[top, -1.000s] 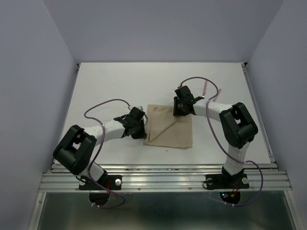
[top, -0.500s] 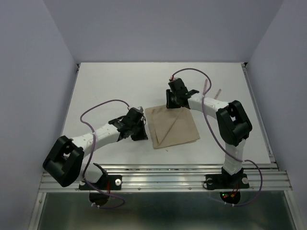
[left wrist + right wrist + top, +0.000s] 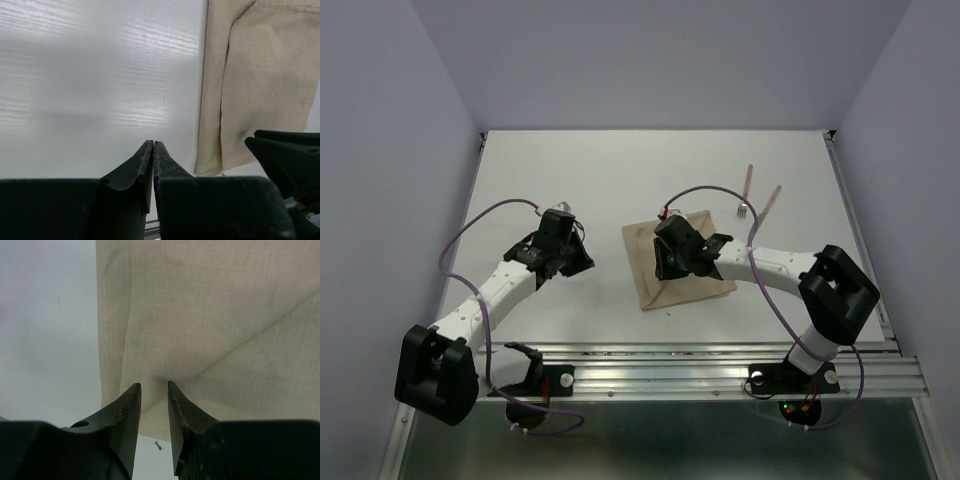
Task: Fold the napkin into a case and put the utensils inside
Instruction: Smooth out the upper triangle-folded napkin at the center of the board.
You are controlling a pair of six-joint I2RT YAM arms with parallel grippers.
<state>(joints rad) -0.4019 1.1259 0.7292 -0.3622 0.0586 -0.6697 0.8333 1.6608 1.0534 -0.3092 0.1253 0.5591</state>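
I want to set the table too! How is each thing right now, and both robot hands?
napkin, folded, lying flat on the table.
fork, on the table, outside the napkin.
knife, beside the fork, outside the napkin.
left hand, shut, empty, over bare table.
right hand, slightly open, empty, over the napkin.

White table [image 3: 570, 170], lavender walls [image 3: 380, 150]

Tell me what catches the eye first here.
A folded tan napkin lies on the white table with the right gripper over it, jaws slightly apart. The left gripper is shut above bare surface to its left. Two pink-handled utensils lie farther back on the right.
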